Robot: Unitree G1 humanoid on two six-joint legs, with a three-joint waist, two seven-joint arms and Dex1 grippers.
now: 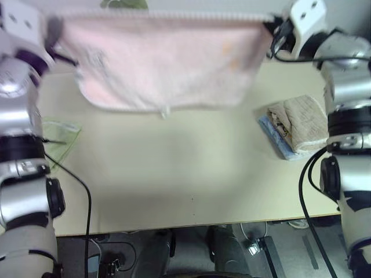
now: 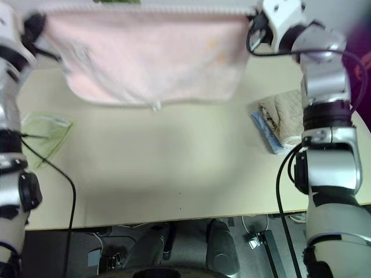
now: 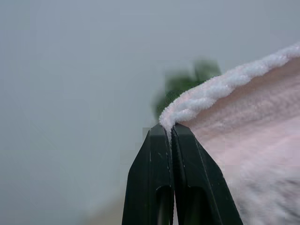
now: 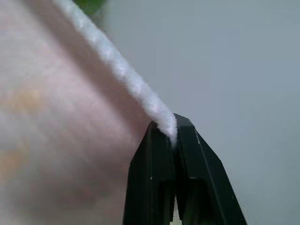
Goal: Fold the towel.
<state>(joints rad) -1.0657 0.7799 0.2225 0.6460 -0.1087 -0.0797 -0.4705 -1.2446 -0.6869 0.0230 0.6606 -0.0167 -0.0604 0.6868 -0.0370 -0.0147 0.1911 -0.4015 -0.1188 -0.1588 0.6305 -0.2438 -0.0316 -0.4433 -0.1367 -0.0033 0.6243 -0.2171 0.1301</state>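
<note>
Both jaws pinch the towel's [image 1: 165, 61] white top edge.

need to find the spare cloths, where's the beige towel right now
The beige towel lies folded at the table's right edge in the head views, on top of a blue cloth, beside the right arm and below-right of the hanging pink towel.

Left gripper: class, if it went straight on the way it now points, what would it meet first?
The left gripper is shut on the pink towel's white-edged corner. Beyond lies blurred green foliage before a plain grey backdrop; probably that first, though depth is unclear.
</note>
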